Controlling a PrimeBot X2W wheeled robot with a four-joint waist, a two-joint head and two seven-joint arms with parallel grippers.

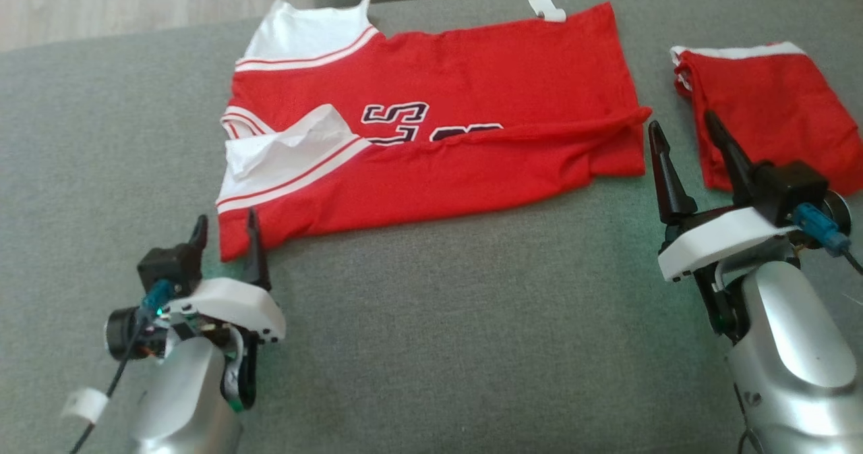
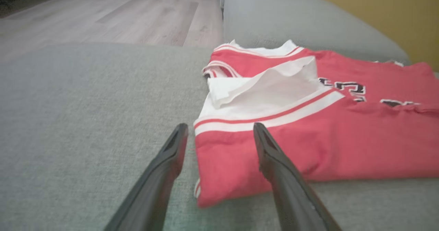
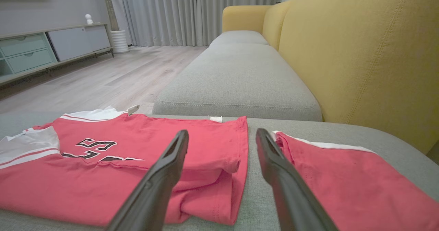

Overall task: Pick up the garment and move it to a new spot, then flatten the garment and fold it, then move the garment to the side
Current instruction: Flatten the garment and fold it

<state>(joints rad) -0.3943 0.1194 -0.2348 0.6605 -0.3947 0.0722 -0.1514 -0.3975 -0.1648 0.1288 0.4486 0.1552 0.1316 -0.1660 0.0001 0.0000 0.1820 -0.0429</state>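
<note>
The garment [image 1: 445, 137] is a red jersey with white striped sleeves and dark lettering. It lies partly folded on the grey sofa cushion [image 1: 438, 319], its near edge turned over onto itself. My left gripper [image 1: 226, 228] stands open at the jersey's near left corner, one finger on each side of that corner [image 2: 212, 176]. Nothing is gripped there. My right gripper [image 1: 684, 133] is open just past the jersey's right hem [image 3: 219, 169], over the strip of bare cushion between the jersey and a second red piece.
A second red garment [image 1: 775, 117] with a white band lies folded at the right, also seen in the right wrist view [image 3: 353, 183]. A yellow sofa back [image 3: 360, 62] rises to the right. Wooden floor [image 2: 113, 14] lies beyond the cushion's far edge.
</note>
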